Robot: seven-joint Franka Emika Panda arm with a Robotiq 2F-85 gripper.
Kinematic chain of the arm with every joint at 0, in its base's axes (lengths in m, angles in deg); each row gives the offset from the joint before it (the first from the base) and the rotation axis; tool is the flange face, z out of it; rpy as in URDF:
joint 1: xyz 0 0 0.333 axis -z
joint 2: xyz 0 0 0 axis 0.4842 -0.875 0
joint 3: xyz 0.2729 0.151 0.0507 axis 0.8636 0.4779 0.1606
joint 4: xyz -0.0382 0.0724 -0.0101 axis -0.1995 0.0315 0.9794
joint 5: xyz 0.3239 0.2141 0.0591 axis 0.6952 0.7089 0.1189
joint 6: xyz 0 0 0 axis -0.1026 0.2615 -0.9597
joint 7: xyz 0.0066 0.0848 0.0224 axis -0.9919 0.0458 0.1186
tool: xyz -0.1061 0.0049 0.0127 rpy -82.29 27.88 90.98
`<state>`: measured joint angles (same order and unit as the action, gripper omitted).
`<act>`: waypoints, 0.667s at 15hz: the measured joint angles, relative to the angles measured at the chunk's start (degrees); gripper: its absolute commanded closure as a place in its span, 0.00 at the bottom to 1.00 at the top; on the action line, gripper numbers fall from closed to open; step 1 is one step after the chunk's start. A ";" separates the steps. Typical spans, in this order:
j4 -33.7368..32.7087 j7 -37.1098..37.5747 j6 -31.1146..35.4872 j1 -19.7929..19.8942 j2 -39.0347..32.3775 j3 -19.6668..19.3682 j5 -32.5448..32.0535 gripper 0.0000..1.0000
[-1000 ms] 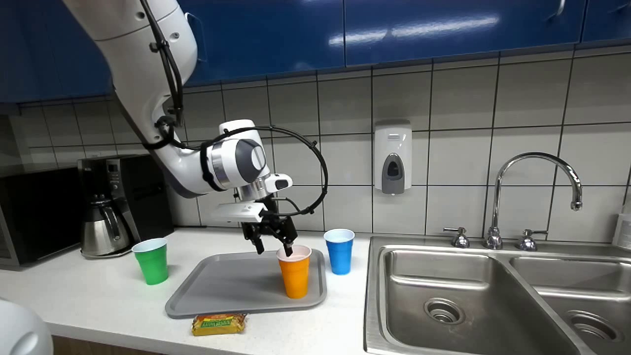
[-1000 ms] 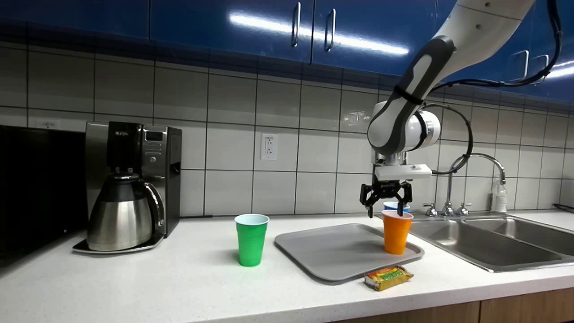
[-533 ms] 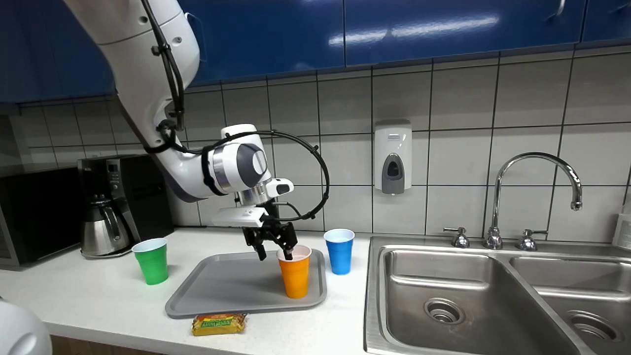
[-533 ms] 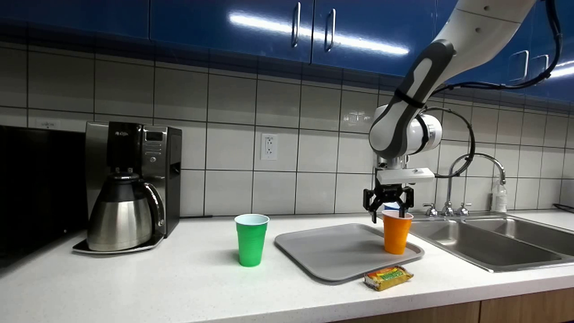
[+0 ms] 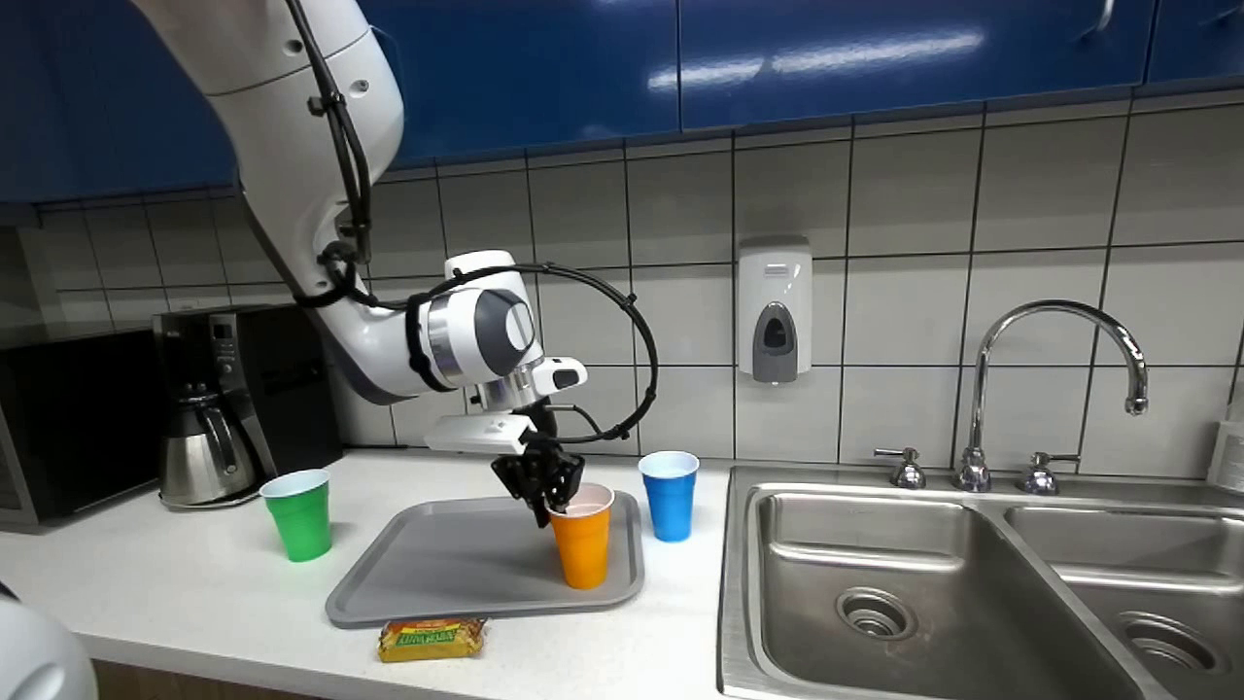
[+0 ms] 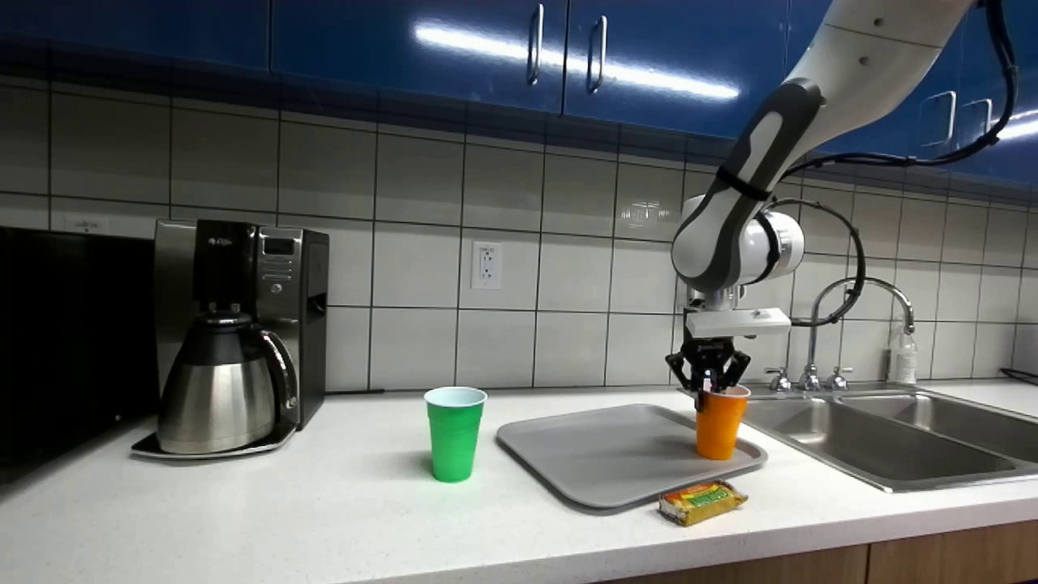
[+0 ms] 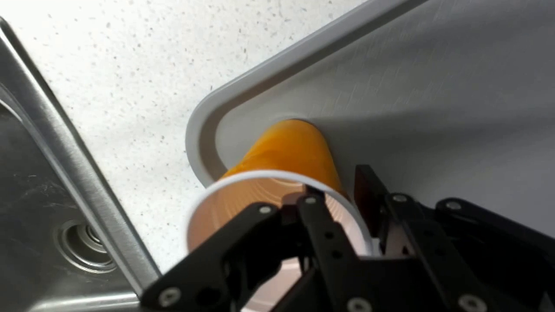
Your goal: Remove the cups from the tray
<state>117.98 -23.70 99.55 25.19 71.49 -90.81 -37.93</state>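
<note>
- Your claw (image 7: 339, 183) sits part-open astride the wall of the orange cup (image 7: 292, 147), no firm grip showing!
- Likely light, bendy: pinch gently just below the rim!

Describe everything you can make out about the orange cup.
The orange cup is a tapering tumbler, apparently plastic, with a white rim and a pale interior showing faint rings. It stands mouth up on the grey tray, near a rounded corner at the end towards the sink. The tool straddles its wall, one side within the mouth and the other outside; whether it grips or touches the wall, I cannot tell.
</note>
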 measured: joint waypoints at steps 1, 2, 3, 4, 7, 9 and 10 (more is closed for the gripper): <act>0.01 0.00 0.05 0.01 0.00 0.00 0.00 1.00; 0.03 0.00 0.11 0.02 -0.01 0.00 0.00 1.00; 0.03 0.00 0.18 0.03 0.00 -0.02 0.00 1.00; 0.03 0.00 0.26 0.07 0.00 -0.03 0.00 0.99; 0.04 0.00 0.35 0.13 0.03 -0.04 0.00 0.99; 0.04 0.00 0.37 0.15 0.09 -0.05 0.00 0.99; 0.04 0.00 0.42 0.15 0.14 -0.05 0.00 0.99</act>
<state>118.02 -23.70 99.96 25.34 71.63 -90.86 -37.93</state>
